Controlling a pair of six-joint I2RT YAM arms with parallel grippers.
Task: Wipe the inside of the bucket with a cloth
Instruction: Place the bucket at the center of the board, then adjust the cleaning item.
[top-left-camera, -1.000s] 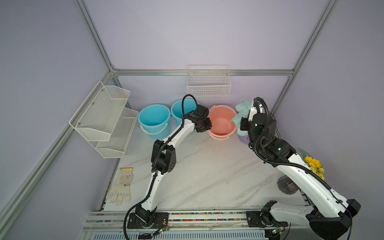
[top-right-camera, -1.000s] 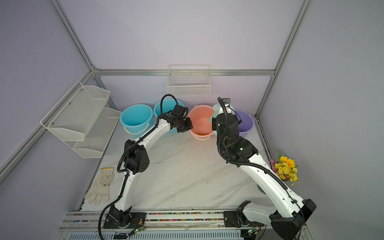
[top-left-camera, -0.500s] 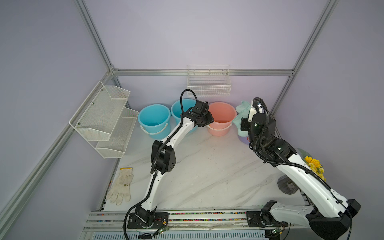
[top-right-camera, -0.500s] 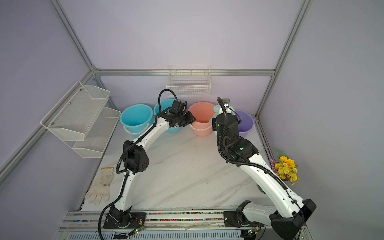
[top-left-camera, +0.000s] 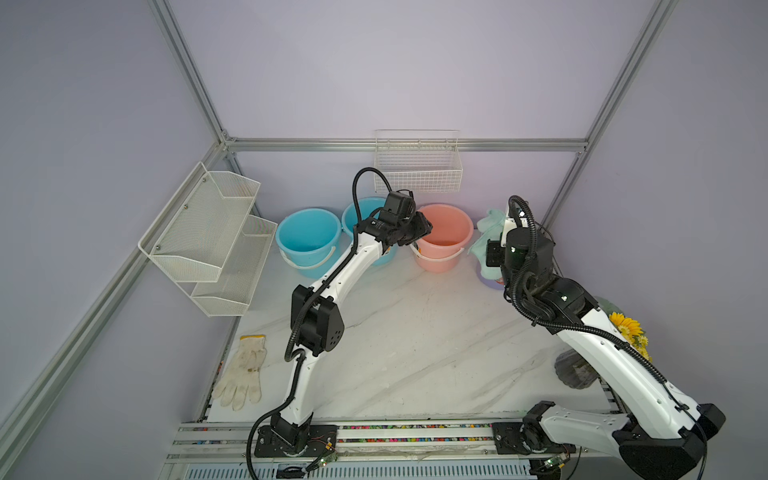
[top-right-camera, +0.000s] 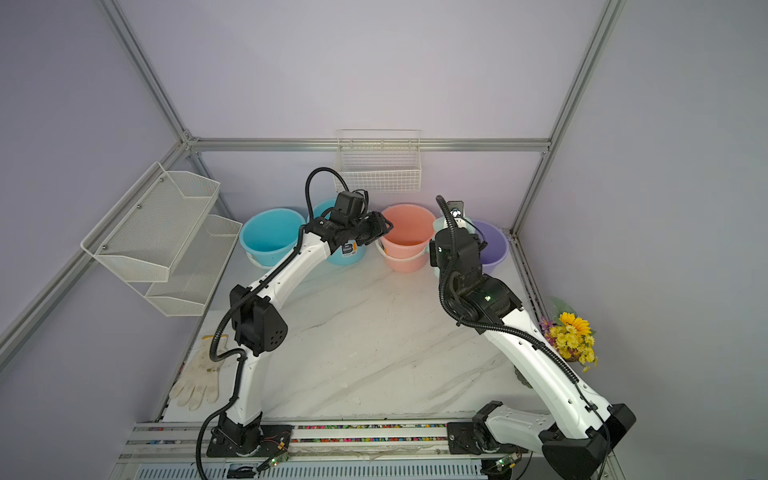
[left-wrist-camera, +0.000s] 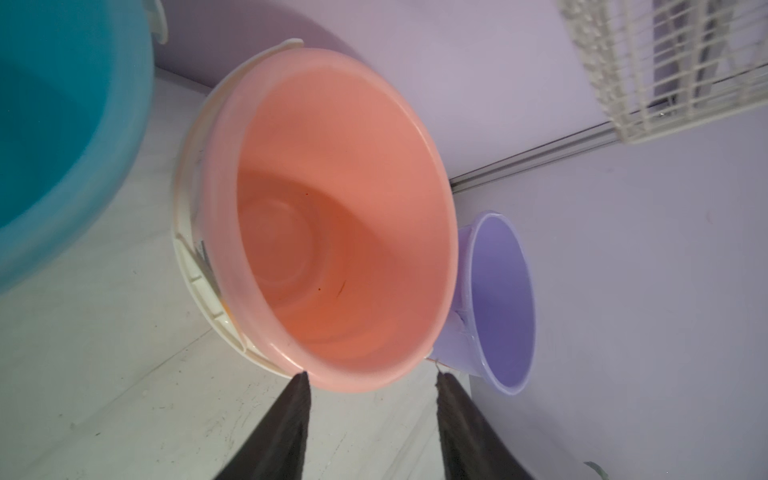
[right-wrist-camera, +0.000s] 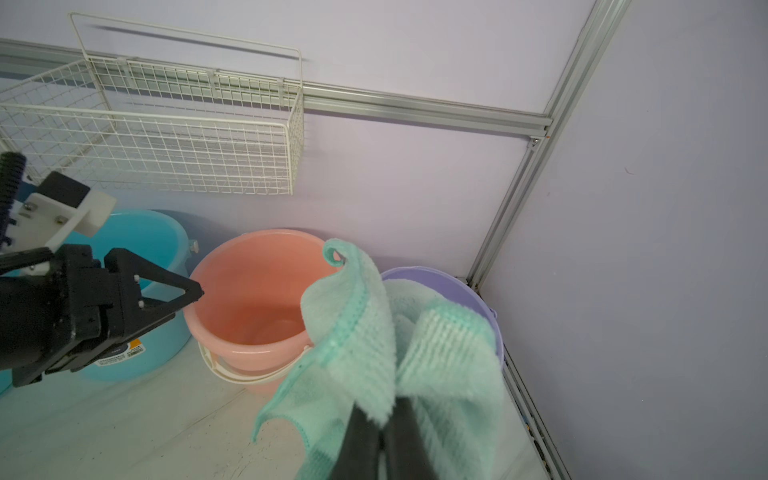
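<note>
- The left gripper (left-wrist-camera: 370, 376) is spread. In the left wrist view its 2 dark fingers (left-wrist-camera: 291, 419) stand apart with nothing pinched between them.
- Its tips sit right at the near rim of the pink bucket (left-wrist-camera: 353, 187). I cannot tell whether they touch it.
- The right gripper (right-wrist-camera: 384, 409) is pressed together and pinches the cloth (right-wrist-camera: 357, 332) by a bunched fold.
- The cloth hangs in loose folds from that gripper, outside the pink bucket. In a top view the cloth (top-left-camera: 486, 232) is just beside the pink bucket (top-left-camera: 446, 232) and over the purple bucket (top-right-camera: 494, 245). Whether cloth and purple bucket touch cannot be told.
- The pink bucket stands upright on the table (top-left-camera: 415, 332) by the back wall, its white handle down. It is empty, with a few small dark marks on the inner wall.
- 2 blue buckets (top-left-camera: 307, 232) (top-left-camera: 365, 208) stand on its other side.
- A wire basket (top-left-camera: 417, 174) hangs on the wall above the buckets, and a shelf (top-left-camera: 208, 232) on the side wall.
- A glove (top-left-camera: 243, 374) lies flat at the table's edge, well apart from both grippers.
- Flowers (top-right-camera: 571, 336) sit by the right arm.
</note>
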